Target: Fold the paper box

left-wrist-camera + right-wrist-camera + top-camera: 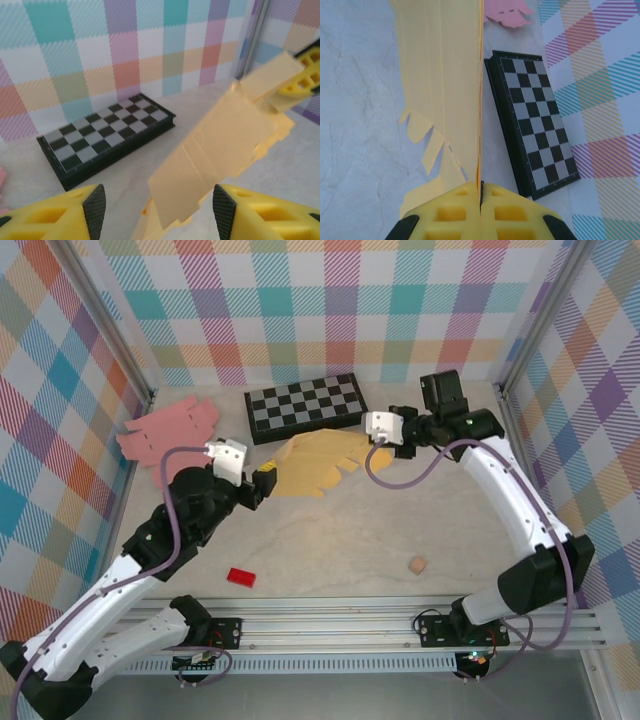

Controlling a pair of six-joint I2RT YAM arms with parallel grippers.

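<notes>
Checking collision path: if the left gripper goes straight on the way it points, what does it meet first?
Probably the yellow paper sheet, raised just ahead of the open left gripper; the right gripper pinches its far corner. Depth is hard to judge.

The worktop [400, 530] is a pale, faintly veined surface. A folded black-and-white chessboard [305, 406] lies flat at the far edge, around the middle. Left of it, in the far left corner, a flat pink cardboard cutout [165, 430] lies on the surface. Just in front of the chessboard is the yellow paper box sheet [310, 465], unfolded, with one side raised; how much of it rests on the worktop cannot be told. A small red block [240, 578] lies near the near edge, left of the middle. A small tan cube [418, 565] sits towards the near right.
</notes>
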